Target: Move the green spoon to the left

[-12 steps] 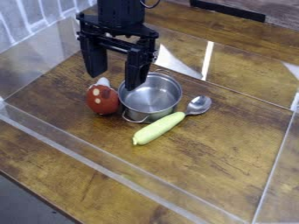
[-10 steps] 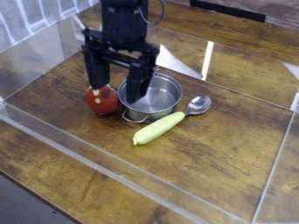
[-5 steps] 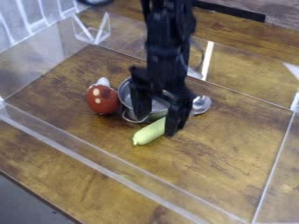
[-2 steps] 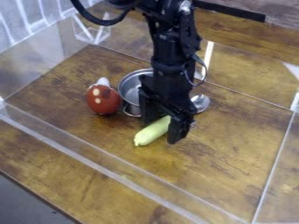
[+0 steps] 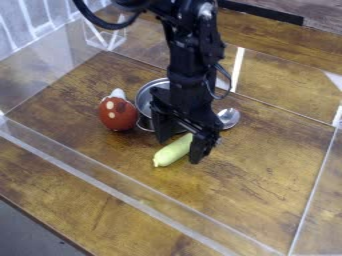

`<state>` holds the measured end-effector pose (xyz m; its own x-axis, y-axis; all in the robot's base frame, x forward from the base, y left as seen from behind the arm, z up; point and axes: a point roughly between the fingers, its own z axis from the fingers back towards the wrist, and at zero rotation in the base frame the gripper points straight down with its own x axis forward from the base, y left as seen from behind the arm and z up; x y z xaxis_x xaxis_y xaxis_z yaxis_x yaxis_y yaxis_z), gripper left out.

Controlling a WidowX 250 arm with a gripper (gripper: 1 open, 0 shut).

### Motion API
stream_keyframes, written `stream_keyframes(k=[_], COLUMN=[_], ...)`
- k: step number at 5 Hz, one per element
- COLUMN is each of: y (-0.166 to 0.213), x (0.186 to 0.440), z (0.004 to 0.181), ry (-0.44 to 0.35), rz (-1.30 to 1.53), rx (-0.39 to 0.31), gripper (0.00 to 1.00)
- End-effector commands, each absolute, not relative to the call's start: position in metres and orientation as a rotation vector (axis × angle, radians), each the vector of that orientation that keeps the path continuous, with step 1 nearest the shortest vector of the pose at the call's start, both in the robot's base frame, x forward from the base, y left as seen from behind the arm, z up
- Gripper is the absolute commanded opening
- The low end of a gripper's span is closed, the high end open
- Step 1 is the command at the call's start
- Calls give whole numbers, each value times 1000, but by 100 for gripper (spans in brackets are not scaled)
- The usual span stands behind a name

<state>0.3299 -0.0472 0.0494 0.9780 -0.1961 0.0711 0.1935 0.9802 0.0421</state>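
Nearest the camera, clear plastic wall (image 5: 120,190) running diagonally across the lower left, fencing a dark wooden table (image 5: 254,190) with visible grain. Next in, green spoon (image 5: 173,152): thick yellow-green handle lying flat on the wood, slanted from lower left to upper right, its lower end showing between and below the black fingers; the middle of the handle is hidden by the arm, and the small silver bowl shows just right of the arm, close beside the pot. Gripper (image 5: 181,143): black, pointing straight down over the handle, fingers spread wide with one finger (image 5: 202,148) on the right side of the handle and the other on the left, tips down near the table; not clenched on the spoon, and whether the tips touch the handle cannot be told. To the left, red ball-shaped object (image 5: 118,114) with a pale tip on top, resting on the wood just beside the pot. Behind the gripper, round steel pot (image 5: 154,102), upright, largely covered by the arm. Farther back, black robot arm (image 5: 191,50) rising to the top edge, and more clear plastic panels (image 5: 238,68) standing at the rear of the table
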Motion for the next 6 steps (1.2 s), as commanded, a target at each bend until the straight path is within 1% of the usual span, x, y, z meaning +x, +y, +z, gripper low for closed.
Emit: stream_keyframes(k=[1, 3, 5, 6], y=[-42, -40, -66, -59], x=[331, 327, 345, 352], z=[67, 66, 81, 80], ry=[-164, -200, -229, -208], rz=[-130, -61, -113, -129], rx=[35, 32, 29, 19], gripper=[100, 100, 100, 100])
